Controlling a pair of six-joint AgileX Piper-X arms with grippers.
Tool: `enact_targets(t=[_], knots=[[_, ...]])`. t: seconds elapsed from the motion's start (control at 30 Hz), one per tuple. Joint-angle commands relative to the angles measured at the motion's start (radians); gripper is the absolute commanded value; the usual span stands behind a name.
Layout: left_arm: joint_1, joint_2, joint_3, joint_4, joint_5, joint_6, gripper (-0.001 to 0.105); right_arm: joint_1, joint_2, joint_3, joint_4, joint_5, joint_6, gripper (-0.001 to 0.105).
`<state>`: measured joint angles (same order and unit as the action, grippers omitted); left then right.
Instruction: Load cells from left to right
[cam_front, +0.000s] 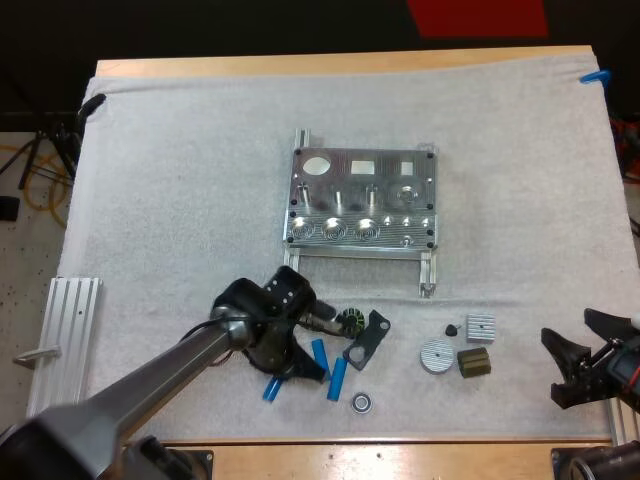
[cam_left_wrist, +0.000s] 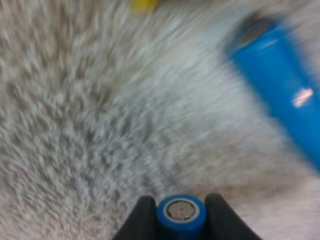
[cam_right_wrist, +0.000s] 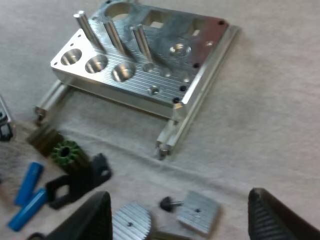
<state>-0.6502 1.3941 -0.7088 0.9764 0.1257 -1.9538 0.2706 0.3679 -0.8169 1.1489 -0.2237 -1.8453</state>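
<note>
The mat I work over is white cloth with a rough, fuzzy nap. The table edging it is pale, smooth wood. The fixture is bare machined metal, bright and reflective, its front step finely grooved and its upright pins polished. The fingers of my left gripper are matt black. The blue cylinder between them has a glossy, plastic-looking sleeve and a dull metal end cap. A second blue cylinder nearby catches a sharp highlight. The bracket looks like matt black plastic. The round disc and square block are ribbed, satin metal.
</note>
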Motion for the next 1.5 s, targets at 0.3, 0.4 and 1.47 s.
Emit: enact_targets(t=[0.3,0.4,1.47], knots=[[-0.001,-0.272,-0.244,-0.063,0.093,0.042,0.000,0.000,0.001,-0.010,-0.060,-0.226,0.011,0.058],[-0.001,-0.304,-0.288,-0.100,0.151,0.051,0.000,0.000,0.008,-0.010,-0.070,-0.284,0.049,0.058],[0.026,-0.219,0.041,-0.037,-0.002,0.238,0.000,0.000,0.051,-0.010,-0.075,-0.297,0.099,0.058]])
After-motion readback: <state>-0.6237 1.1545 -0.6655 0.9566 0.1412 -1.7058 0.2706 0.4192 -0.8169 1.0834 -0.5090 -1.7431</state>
